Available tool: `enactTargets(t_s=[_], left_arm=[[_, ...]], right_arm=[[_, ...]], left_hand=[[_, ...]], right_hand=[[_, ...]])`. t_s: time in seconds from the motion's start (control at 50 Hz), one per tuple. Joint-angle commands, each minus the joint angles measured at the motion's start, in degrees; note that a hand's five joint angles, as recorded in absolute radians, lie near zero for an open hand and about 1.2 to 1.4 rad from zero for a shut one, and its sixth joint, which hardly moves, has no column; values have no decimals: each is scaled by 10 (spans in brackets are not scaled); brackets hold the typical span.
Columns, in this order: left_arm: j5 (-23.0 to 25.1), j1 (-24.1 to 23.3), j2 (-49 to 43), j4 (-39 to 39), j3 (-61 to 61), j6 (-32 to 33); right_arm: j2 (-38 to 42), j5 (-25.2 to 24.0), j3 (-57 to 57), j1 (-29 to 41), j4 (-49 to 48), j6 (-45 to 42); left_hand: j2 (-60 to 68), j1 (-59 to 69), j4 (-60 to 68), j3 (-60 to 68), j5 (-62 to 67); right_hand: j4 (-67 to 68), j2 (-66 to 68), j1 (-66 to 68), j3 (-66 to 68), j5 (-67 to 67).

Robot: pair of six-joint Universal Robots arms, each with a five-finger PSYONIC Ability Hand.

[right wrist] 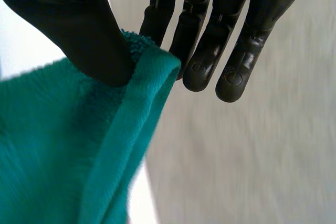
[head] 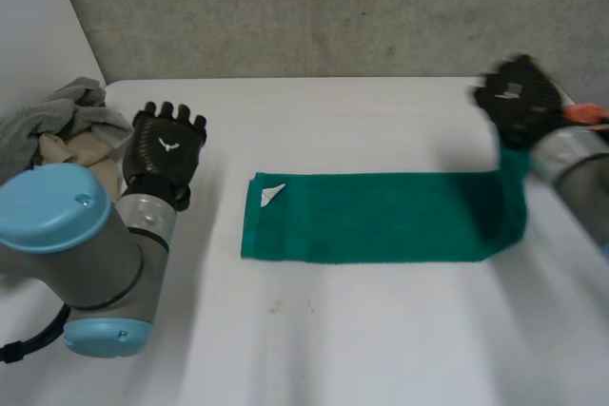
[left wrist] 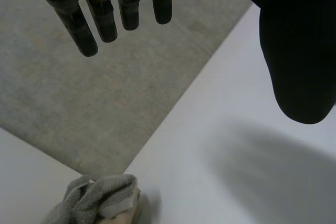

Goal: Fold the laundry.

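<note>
Green towel [head: 371,216] lies as a long strip mid white table [head: 381,330], with its right end lifted off the surface. A white tag [head: 272,194] is sewn near the left end, any print too small to read. The right hand [head: 519,102] is above the table's right side, and in its wrist view the right hand [right wrist: 79,30] pinches the towel's hemmed edge [right wrist: 52,145] between thumb and fingers [right wrist: 210,51]. The left hand [head: 166,149] hovers left of the towel, apart from it, fingers [left wrist: 100,19] straight and slightly spread, a small white emblem on its back, no letters legible. A pile of grey and beige laundry [head: 67,125] sits at the table's far left corner.
</note>
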Motion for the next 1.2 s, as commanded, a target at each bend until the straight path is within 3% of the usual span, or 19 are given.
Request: enactTargets(t_s=[0.02,0.18,0.28,0.3,0.34,0.36,0.44,0.54,0.66,0.74,0.86,1.2], left_arm=[[1,13,23,-6,-1,-46],[1,13,20,-5,-9,-48],[2,12,14,-5,-12,-49],[2,11,13,-5,-12,-48],[5,10,12,-5,-12,-48],[7,8,11,-4,-9,-48],[9,6,13,-3,0,-48],[9,-23,14,1,19,-51],[9,-72,11,1,49,-48],[12,-90,-17,-2,71,-49],[56,-139,-101,-13,119,-49],[56,-132,-250,-86,269,-55]], right_arm=[[69,-50,-62,170,-52,56],[193,-105,-133,296,-57,77],[239,-101,-138,325,-53,75],[241,-95,-138,326,-51,76],[236,-79,-137,326,-50,79],[231,-68,-135,326,-49,82],[175,7,-123,319,-41,129],[95,72,-75,263,-15,298],[35,77,-29,205,78,398],[36,78,7,164,127,394],[35,73,75,112,119,335],[57,80,98,111,103,297]], left_hand=[[-18,-8,-17,-23,-27],[-18,-8,-17,-23,-27],[-18,-8,-17,-23,-27],[-18,-8,-17,-23,-27],[-18,-8,-17,-23,-27],[-18,-8,-17,-23,-27],[-18,-8,-17,-23,-27],[-18,-8,-17,-23,-27],[-18,-8,-17,-23,-27],[-18,-8,-17,-23,-27],[-16,-6,-15,-20,-25],[4,14,5,0,-5]], right_hand=[[118,123,232,121,135],[118,123,232,121,135],[118,123,232,121,135],[-162,-156,-47,-158,-144],[-549,-544,-435,-546,-532],[-582,-577,-468,-579,-565],[-582,-577,-468,-579,-565],[-582,-577,-468,-579,-565],[-582,-577,-468,-579,-565],[-582,-577,-468,-579,-565],[-562,-556,-447,-558,-544],[-388,-383,-273,-384,-371]])
